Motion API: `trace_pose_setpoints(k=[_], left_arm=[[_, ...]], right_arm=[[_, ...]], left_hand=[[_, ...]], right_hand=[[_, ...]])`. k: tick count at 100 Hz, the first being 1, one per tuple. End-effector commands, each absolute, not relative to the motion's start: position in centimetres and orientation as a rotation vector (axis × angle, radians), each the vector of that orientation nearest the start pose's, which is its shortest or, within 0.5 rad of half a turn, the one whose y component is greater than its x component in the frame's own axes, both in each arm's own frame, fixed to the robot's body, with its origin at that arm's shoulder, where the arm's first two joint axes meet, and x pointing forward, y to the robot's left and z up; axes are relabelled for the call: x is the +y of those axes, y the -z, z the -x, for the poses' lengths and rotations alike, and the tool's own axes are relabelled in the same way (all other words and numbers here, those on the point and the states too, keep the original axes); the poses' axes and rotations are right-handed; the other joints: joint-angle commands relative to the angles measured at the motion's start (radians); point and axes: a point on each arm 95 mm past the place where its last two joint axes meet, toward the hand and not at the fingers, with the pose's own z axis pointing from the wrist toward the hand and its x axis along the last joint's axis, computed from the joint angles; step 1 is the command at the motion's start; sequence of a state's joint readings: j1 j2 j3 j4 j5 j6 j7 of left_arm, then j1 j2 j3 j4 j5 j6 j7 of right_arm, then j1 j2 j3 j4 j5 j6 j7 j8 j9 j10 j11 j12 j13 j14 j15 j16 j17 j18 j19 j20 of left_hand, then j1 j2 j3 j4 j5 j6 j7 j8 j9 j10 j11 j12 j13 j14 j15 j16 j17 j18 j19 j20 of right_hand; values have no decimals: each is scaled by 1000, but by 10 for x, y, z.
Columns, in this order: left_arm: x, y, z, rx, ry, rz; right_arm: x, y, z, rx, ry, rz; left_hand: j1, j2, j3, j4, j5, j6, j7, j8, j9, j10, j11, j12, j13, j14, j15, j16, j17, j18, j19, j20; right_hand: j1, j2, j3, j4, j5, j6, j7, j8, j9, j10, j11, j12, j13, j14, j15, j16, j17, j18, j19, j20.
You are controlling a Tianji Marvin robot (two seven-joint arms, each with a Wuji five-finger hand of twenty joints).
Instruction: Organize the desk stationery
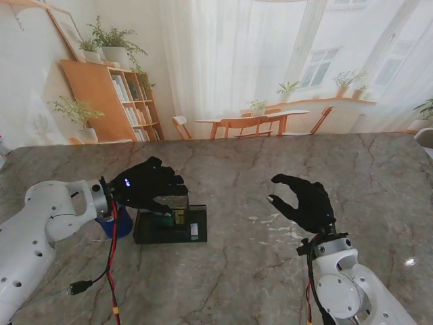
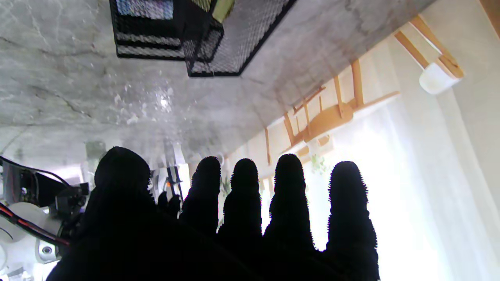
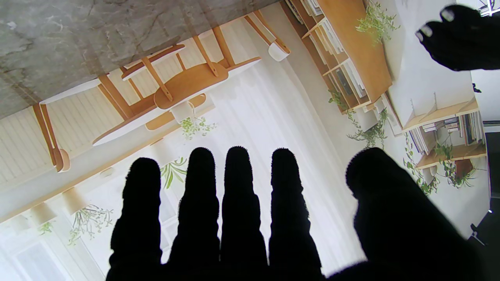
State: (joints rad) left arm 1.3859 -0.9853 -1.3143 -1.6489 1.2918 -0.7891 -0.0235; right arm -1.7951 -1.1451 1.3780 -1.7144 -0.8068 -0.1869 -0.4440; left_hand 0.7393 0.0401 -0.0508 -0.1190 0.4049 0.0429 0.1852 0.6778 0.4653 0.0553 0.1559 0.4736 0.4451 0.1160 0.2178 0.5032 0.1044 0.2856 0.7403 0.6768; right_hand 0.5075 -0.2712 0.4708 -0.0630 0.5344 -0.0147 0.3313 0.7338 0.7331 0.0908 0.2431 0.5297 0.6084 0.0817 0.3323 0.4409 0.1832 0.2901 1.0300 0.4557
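A black mesh desk organizer [image 1: 170,224] stands on the marble table [image 1: 257,271], left of centre; a yellow-green item [image 1: 179,217] and a small pale item [image 1: 194,231] sit inside it. My left hand [image 1: 145,185], black-gloved, hovers over the organizer's far left corner with fingers spread and nothing in them. The left wrist view shows the organizer's mesh [image 2: 218,47] beyond the spread fingers [image 2: 244,195]. My right hand [image 1: 306,202] hangs open over bare table to the right, palm tilted, holding nothing; its fingers [image 3: 240,203] are straight and apart in the right wrist view.
A blue cup-like object [image 1: 116,227] sits partly hidden under my left wrist, beside the organizer. Red and black cables [image 1: 111,271] dangle from the left arm, ending in a plug [image 1: 80,287] near the table. A printed room backdrop lines the table's far edge.
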Motion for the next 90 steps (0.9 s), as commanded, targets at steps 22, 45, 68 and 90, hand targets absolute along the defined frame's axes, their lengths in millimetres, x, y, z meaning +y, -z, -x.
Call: trace_pose_setpoints(k=[22, 45, 68, 90], left_arm=[[-4, 211, -387, 1744, 1678, 453], [-12, 204, -358, 1433, 1855, 808], [-13, 222, -331, 1178, 1966, 1094], [3, 251, -308, 936, 1955, 1319]], right_arm=[[-28, 301, -346, 962, -1875, -1199], [-27, 302, -347, 956, -1877, -1205], [-26, 303, -353, 937, -1877, -1239], [-24, 300, -364, 914, -1880, -1265]], left_hand=[[18, 135, 1, 54, -76, 44, -59, -16, -19, 29, -41, -28, -34, 8, -39, -25, -24, 46, -39, -9], [20, 141, -3, 54, -98, 43, -86, -67, -35, 37, -75, -91, -64, 28, -86, -100, -28, 73, -116, -43], [25, 122, 0, 58, -82, 41, -83, -81, -34, 43, -76, -106, -79, 38, -92, -121, -32, 84, -137, -50], [29, 98, 0, 57, -54, 44, -73, -88, -4, 52, -68, -108, -66, 53, -85, -126, -20, 93, -130, -37]], right_hand=[[-6, 27, -30, 32, 6, 1, -1, 20, 3, 0, 0, 18, 2, -5, -10, 9, -9, 2, 0, 16], [-1, 26, -31, 32, -12, -1, -10, 16, -5, -4, -3, 17, -1, -8, -8, 8, -5, 0, 2, 16], [-1, 24, -33, 32, -24, -6, -18, 13, -13, -5, -7, 14, -3, -8, -10, 6, -6, -3, 2, 14], [-3, 24, -34, 32, -32, -7, -26, 7, -18, -5, -13, 10, -4, -7, -15, 4, -6, -1, 2, 13]])
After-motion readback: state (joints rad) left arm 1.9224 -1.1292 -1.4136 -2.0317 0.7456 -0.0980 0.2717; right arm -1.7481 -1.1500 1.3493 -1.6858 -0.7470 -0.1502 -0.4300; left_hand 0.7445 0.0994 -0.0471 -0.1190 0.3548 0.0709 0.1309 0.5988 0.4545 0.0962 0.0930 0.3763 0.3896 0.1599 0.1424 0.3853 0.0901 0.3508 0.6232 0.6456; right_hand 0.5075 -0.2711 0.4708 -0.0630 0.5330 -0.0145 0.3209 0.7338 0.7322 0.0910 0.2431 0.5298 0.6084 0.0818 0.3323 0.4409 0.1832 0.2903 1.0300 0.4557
